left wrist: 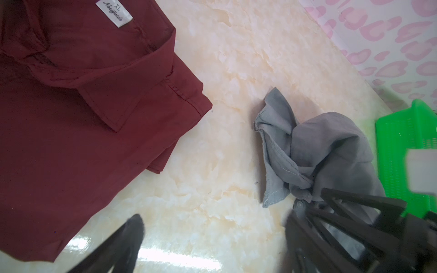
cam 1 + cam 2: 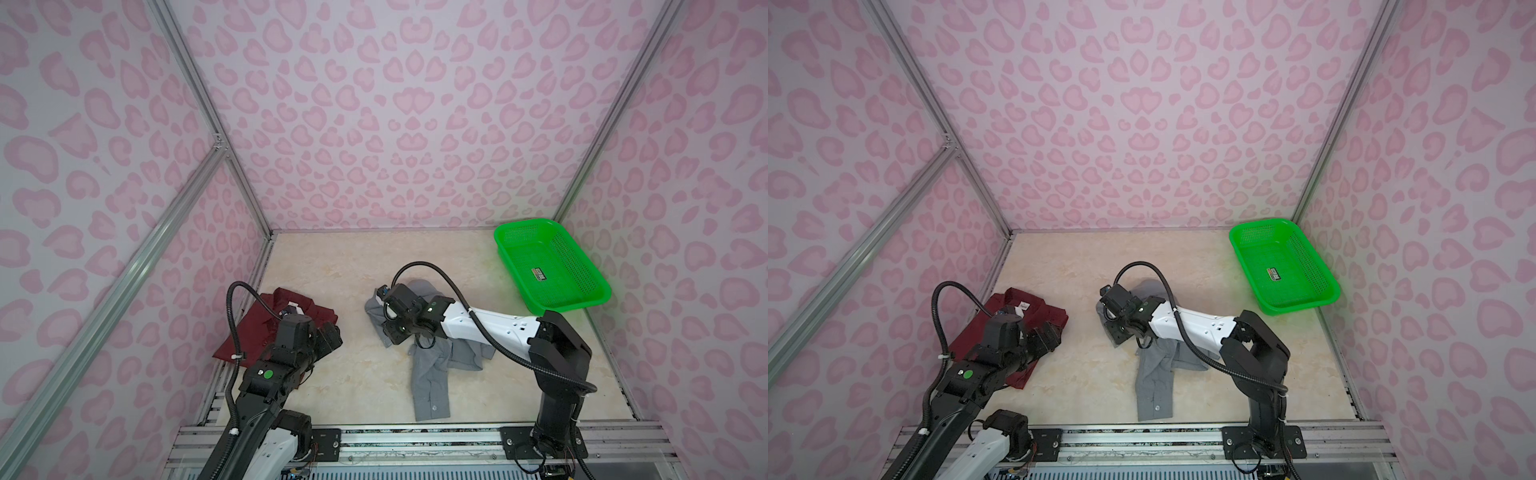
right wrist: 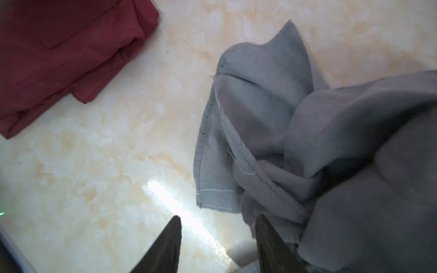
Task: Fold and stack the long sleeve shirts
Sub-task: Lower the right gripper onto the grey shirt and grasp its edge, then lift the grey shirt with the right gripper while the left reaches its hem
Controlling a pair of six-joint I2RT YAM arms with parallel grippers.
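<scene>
L fingers (image 1: pixel 127 241) wide by maroon shirt (image 2: pixel 257 328), collar (image 1: pixel 111 104) far; R fingers (image 3: pixel 165 248) part-open at crumpled grey shirt (image 2: pixel 457 357), sleeve (image 2: pixel 432 395) nearward.

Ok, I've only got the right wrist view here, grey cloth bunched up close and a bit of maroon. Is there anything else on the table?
Observer: Yes, a green basket sits at the far right corner of the table.
Operator: And how does the rest of the grey shirt lie?
Observer: In both top views a long part of the grey shirt, likely a sleeve, trails toward the front edge, with a button near its end.
Operator: Where's the left gripper?
Observer: The left gripper hangs open beside the folded maroon shirt, on the side facing the grey one.
</scene>
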